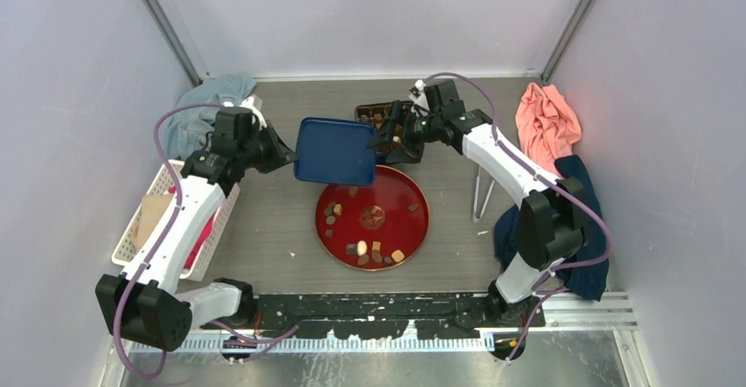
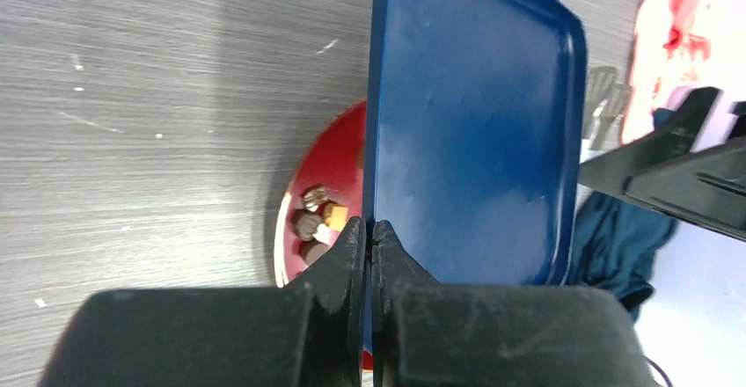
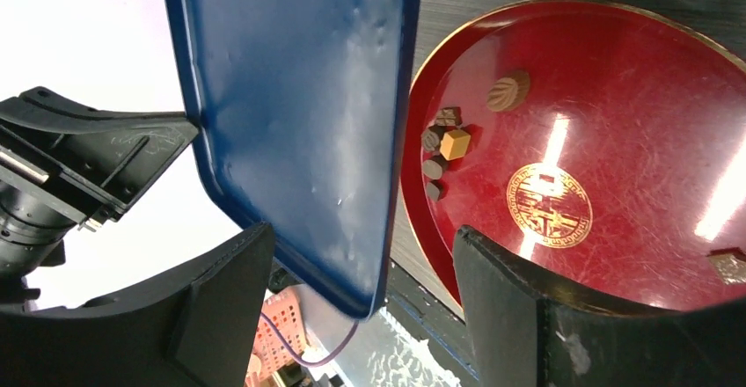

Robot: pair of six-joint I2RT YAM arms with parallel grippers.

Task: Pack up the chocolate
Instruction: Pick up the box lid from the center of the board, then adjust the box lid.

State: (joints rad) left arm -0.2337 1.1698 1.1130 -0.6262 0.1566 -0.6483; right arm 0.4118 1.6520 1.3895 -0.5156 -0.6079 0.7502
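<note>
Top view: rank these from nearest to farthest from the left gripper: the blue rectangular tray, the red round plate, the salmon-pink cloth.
1. The blue rectangular tray: clamped at its left edge by the shut left gripper.
2. The red round plate: mid-table, partly under the tray, toward the arm bases.
3. The salmon-pink cloth: far right, by the wall.
</note>
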